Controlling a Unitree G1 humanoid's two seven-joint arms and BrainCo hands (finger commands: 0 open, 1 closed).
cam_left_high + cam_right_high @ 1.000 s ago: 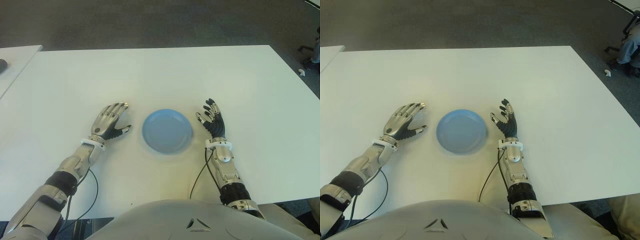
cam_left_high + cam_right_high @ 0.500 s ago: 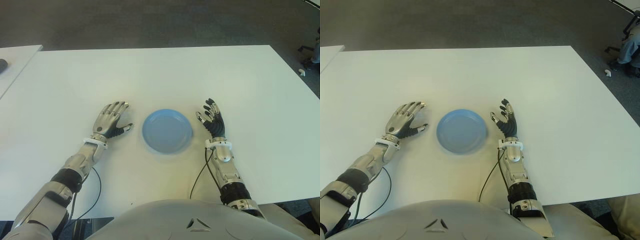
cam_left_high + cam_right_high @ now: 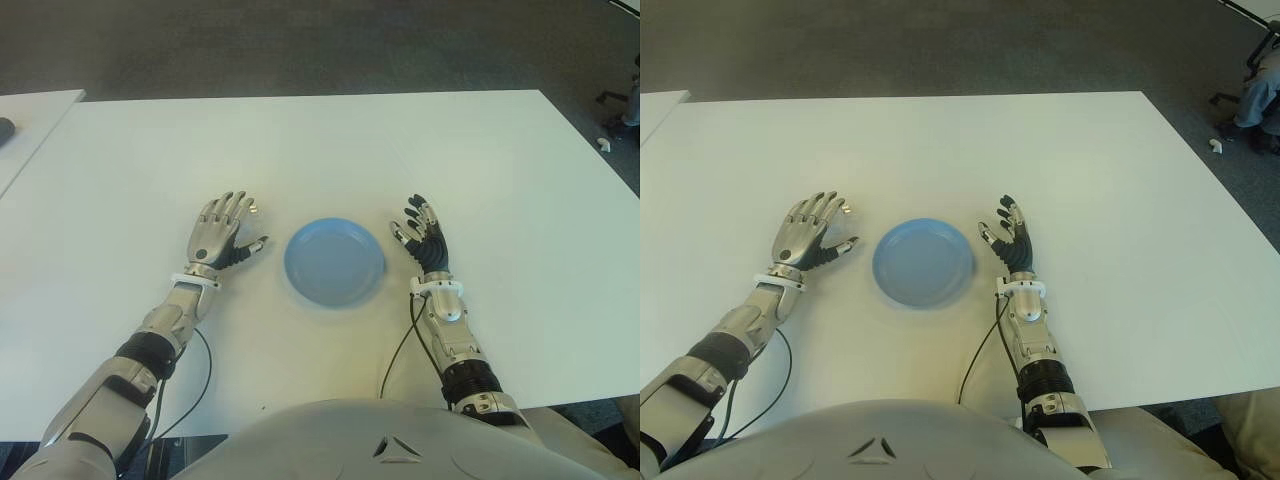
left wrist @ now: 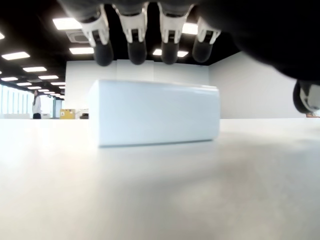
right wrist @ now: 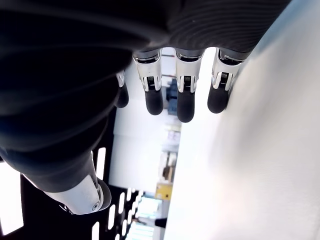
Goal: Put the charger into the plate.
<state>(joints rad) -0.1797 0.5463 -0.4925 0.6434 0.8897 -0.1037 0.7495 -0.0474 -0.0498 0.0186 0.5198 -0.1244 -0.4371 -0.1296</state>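
The charger (image 4: 155, 112) is a white rectangular block lying on the white table (image 3: 330, 150); it shows clearly only in the left wrist view, just beyond and below my left hand's fingertips (image 4: 136, 50). In the eye views I can just make out its metal prongs by my left hand (image 3: 222, 228), which is spread open, palm down, left of the blue plate (image 3: 334, 262). The round plate holds nothing. My right hand (image 3: 422, 232) shows just right of the plate, fingers relaxed and open, holding nothing.
A second white table (image 3: 30, 110) with a dark object (image 3: 5, 128) stands at the far left. Dark carpet lies beyond the table's far edge. A person's leg (image 3: 1255, 95) and a small white item (image 3: 1214, 146) show at the far right. Black cables (image 3: 400, 350) trail from both wrists.
My left hand has moved a little forward and turned so its fingers point more straight ahead; the forearm has swung inward. The right hand and the plate have hardly shifted.
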